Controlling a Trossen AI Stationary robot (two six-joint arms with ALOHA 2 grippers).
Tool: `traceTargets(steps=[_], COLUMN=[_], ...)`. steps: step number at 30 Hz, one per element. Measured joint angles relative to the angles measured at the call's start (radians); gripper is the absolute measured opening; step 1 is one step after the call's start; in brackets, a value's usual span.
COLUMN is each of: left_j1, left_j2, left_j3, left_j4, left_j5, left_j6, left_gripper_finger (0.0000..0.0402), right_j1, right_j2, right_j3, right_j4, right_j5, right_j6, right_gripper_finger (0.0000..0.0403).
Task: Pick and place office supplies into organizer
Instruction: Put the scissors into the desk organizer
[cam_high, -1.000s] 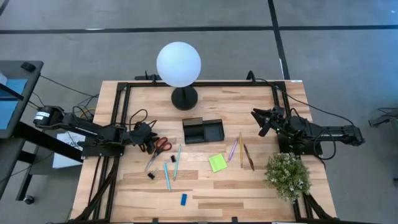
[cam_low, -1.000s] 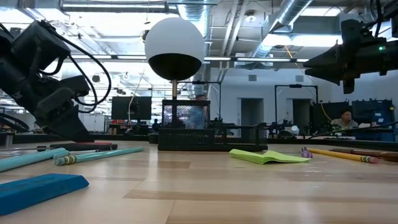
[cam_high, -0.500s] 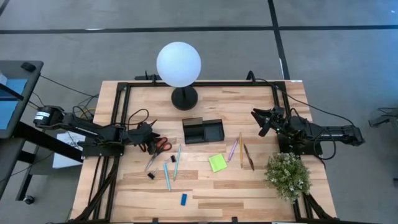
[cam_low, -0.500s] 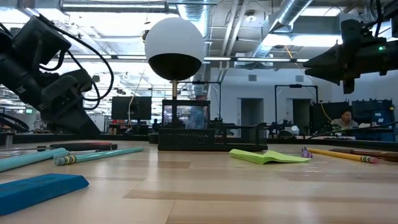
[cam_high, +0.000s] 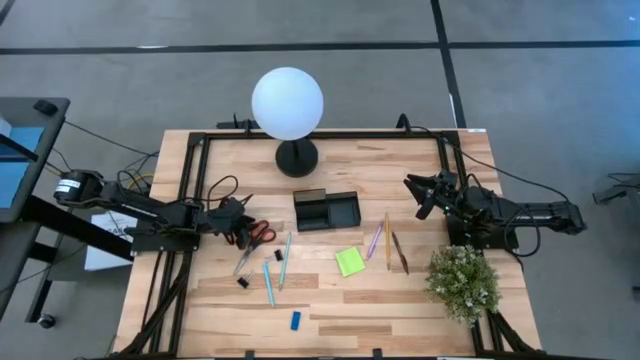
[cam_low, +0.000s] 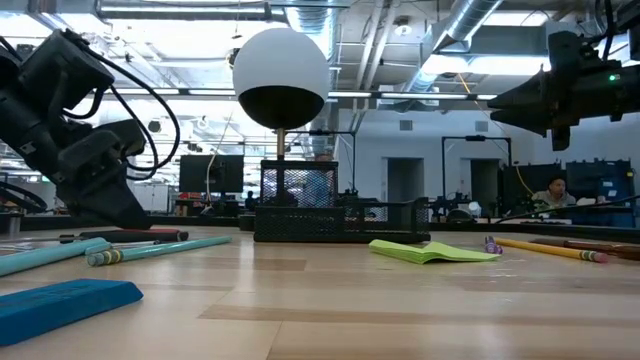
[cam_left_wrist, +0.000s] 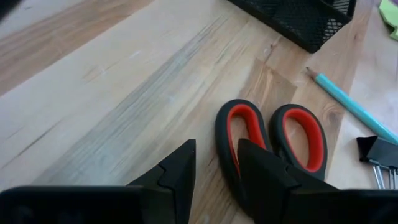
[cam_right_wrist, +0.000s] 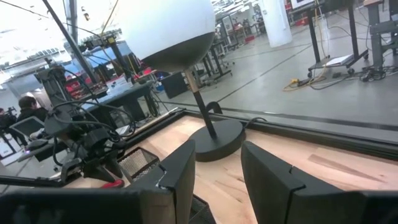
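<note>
Fingers of the left gripper stand apart straddling one red handle loop of the scissors lying flat on the bench, so closing comes next, then carrying toward the organizer beyond; the right gripper waits open.

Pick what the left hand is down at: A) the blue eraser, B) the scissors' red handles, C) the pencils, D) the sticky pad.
B: the left hand sits open at the scissors, one finger over a red handle loop; in the high view it is at the scissors, close to the binder clips and blue pencils.
</note>
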Motion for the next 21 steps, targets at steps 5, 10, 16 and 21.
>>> traceTargets(steps=[5, 10, 16, 21], left_j1=[0.000, 0.000, -0.001, -0.001], left_j2=[0.006, 0.062, 0.185, 0.320], left_j3=[0.001, 0.015, 0.076, 0.092], left_j4=[-0.017, 0.006, 0.011, 0.059], left_j5=[-0.002, -0.011, -0.049, -0.098], left_j6=[-0.007, -0.003, 0.019, -0.047], left_gripper_finger=[0.0113, 0.0113, 0.0113, 0.0113], right_j1=[0.000, 0.000, 0.000, 0.000], right_j2=[0.000, 0.000, 0.000, 0.000], right_j3=[0.000, 0.000, 0.000, 0.000], right_j4=[0.000, 0.000, 0.000, 0.000], right_j5=[0.000, 0.017, 0.045, 0.045], right_j6=[0.000, -0.021, -0.023, -0.023], right_gripper_finger=[0.0123, 0.0123, 0.0123, 0.0123])
